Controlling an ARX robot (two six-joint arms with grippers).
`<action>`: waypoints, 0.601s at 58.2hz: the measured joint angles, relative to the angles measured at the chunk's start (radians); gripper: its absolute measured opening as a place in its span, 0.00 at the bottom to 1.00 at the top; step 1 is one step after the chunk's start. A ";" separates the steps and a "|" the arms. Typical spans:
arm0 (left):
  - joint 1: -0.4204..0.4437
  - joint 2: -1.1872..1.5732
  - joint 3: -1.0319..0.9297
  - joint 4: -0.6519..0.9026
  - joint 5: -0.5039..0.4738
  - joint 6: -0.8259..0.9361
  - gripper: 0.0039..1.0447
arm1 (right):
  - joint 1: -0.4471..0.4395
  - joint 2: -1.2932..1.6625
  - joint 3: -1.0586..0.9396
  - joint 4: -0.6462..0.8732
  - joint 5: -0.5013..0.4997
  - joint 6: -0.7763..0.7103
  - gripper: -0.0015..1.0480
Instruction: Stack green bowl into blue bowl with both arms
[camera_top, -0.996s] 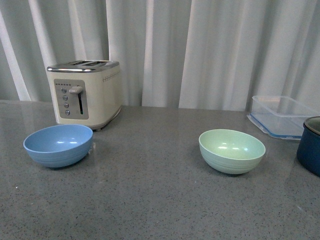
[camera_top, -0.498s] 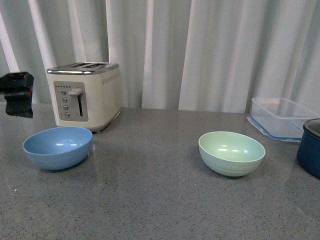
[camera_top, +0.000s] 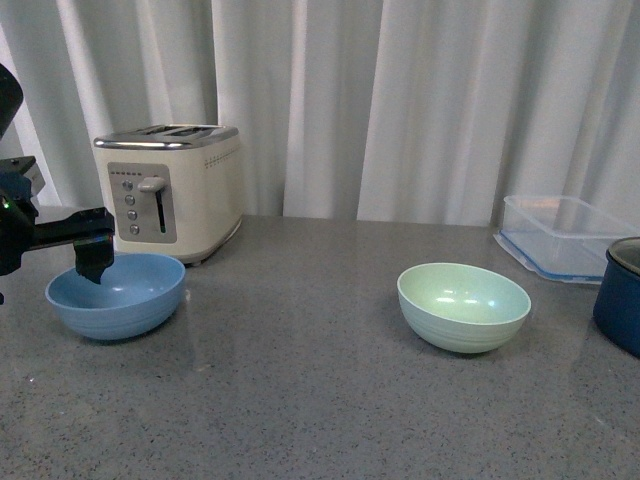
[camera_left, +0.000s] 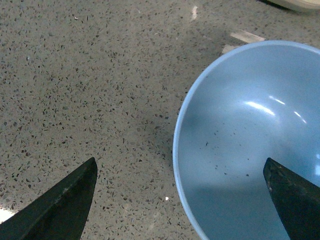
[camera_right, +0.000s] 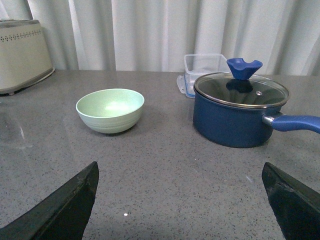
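While one gripper (camera_top: 94, 262) hovers, two bowls (camera_top: 116, 294) (camera_top: 463, 305) sit apart.

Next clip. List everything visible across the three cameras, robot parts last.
blue bowl: one, light blue, countertop left, before toaster
green bowl: one, pale green, right of centre
toaster: one, cream, back left
clear container: one, transparent, back right
pot: one, navy, glass lid, far right
curtain: white, behind
countertop: grey, speckled
left gripper: black, open, astride blue bowl's rim
right gripper: black, open, above countertop
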 joint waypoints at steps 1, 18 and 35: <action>-0.001 0.007 0.005 -0.002 -0.001 -0.003 0.94 | 0.000 0.000 0.000 0.000 0.000 0.000 0.90; -0.013 0.076 0.048 -0.031 -0.045 -0.011 0.60 | 0.000 0.000 0.000 0.000 0.000 0.000 0.90; -0.024 0.090 0.057 -0.037 -0.047 -0.014 0.17 | 0.000 0.000 0.000 0.000 0.000 0.000 0.90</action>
